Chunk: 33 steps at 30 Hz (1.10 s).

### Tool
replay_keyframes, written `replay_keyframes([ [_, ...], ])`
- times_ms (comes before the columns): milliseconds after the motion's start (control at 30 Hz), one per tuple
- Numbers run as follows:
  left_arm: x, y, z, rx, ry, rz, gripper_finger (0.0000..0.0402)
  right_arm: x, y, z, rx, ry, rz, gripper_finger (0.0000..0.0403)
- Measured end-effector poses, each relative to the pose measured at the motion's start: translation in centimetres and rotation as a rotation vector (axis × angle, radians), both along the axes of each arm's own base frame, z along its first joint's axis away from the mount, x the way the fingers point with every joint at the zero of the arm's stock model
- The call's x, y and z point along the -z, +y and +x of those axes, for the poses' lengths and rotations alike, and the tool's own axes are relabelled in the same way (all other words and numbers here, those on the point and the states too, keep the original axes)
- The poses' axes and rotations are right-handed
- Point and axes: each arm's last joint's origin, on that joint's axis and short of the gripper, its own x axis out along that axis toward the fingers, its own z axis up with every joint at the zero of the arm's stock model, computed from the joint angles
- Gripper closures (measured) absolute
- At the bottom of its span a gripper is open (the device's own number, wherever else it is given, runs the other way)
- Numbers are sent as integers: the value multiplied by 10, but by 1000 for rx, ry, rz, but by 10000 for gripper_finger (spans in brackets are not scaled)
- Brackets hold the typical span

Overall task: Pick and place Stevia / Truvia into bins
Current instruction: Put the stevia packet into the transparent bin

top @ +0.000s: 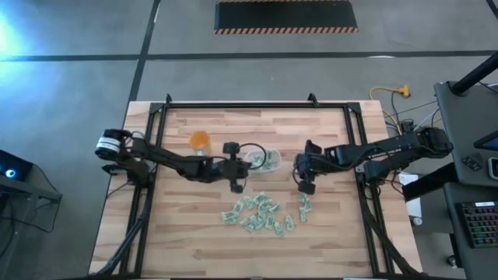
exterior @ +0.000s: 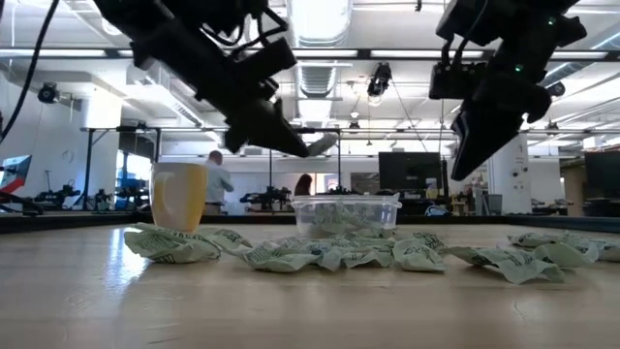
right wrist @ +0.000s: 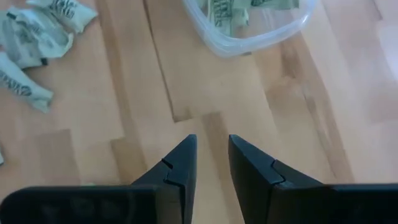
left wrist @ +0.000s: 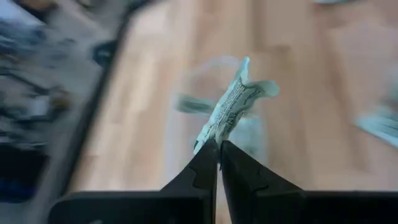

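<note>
Left gripper (left wrist: 219,144), jaws clenched on one packet (left wrist: 233,109) near the tub (top: 264,160); right gripper (right wrist: 211,142), jaws apart, empty. Risk: the thinly pinched packet slips, missing the tub.

My left gripper (top: 237,185) hangs above the table (top: 179,233), just beside the bin (top: 264,160), on its left and a little nearer the table's front edge. A single packet (left wrist: 233,106) is pinched between my left fingertips (left wrist: 211,152). My right gripper (top: 306,187) hangs to the right of the bin, over bare wood, its fingers a little apart with nothing between them. The bin sits near the table's middle with several packets inside. A cup (top: 200,141) stands left of the bin, behind my left arm. The loose packets (top: 261,211) lie scattered in front of the bin, between both grippers and the front edge.
</note>
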Motion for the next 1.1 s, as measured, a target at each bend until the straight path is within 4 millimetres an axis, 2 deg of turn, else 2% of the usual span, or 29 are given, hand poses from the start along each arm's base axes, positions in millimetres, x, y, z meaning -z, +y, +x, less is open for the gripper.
replay_keyframes([
  [333, 19, 23, 12, -52, 38, 28, 396, 0, 9, 0, -33, -9, 6, 330],
  [433, 19, 23, 12, -22, 49, 32, 365, 0, 10, 0, -35, -9, 8, 326],
  [633, 20, 22, 11, -15, 58, 28, 267, 1, 15, -1, -6, -13, 37, 318],
  [767, 14, 19, 4, -14, 100, 24, 220, 7, 25, -5, -6, 13, 157, 314],
  [900, 8, 10, -10, -34, 159, -37, 199, 17, 37, -14, -5, 55, 211, 312],
  [1100, -6, -7, -29, -24, 186, -88, 195, 30, 49, -23, -27, 55, 225, 319],
])
